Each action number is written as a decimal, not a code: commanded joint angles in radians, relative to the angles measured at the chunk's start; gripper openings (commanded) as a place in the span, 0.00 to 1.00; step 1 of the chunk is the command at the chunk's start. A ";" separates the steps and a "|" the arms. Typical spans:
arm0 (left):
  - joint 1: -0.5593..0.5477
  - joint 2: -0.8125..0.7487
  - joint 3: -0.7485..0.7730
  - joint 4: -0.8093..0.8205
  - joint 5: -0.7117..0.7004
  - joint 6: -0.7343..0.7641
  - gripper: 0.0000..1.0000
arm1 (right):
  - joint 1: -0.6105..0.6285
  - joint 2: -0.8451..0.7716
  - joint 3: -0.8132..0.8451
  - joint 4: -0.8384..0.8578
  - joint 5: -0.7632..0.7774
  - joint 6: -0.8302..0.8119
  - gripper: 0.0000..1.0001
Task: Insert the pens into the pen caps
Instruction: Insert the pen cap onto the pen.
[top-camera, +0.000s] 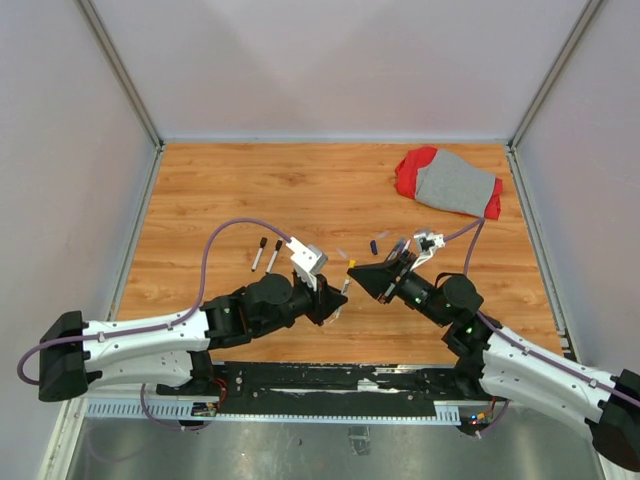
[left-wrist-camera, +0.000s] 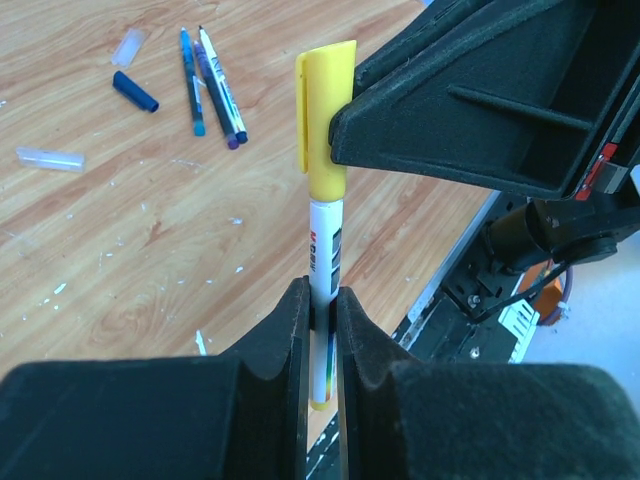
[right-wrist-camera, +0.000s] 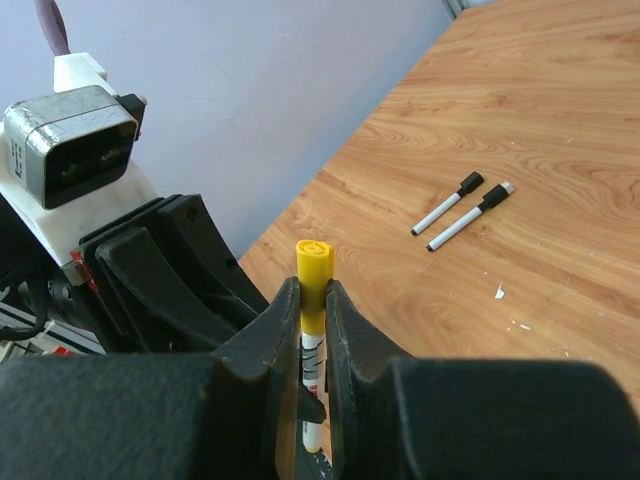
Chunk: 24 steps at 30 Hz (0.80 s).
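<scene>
White arms (top-camera: 130, 345), purple cables (top-camera: 245, 220), black hands (left-wrist-camera: 320, 300) (right-wrist-camera: 313, 290)

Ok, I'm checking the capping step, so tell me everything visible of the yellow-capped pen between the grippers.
The pen has a slim white plastic-looking barrel with dark and coloured print, and a yellow cap with a side clip sits over one end. It is held above the wooden table, bridging both arms: the left gripper is shut on the barrel, the right gripper on the cap. Whether the cap is fully seated cannot be told.
</scene>
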 joint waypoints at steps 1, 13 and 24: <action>0.010 -0.061 0.048 0.176 -0.078 0.005 0.00 | 0.073 0.000 -0.060 -0.145 -0.033 -0.046 0.01; 0.010 -0.067 0.053 0.183 -0.071 0.008 0.00 | 0.185 0.006 -0.117 -0.163 0.052 -0.044 0.00; 0.009 -0.061 0.044 0.180 -0.066 0.006 0.01 | 0.236 -0.055 -0.111 -0.199 0.122 -0.041 0.01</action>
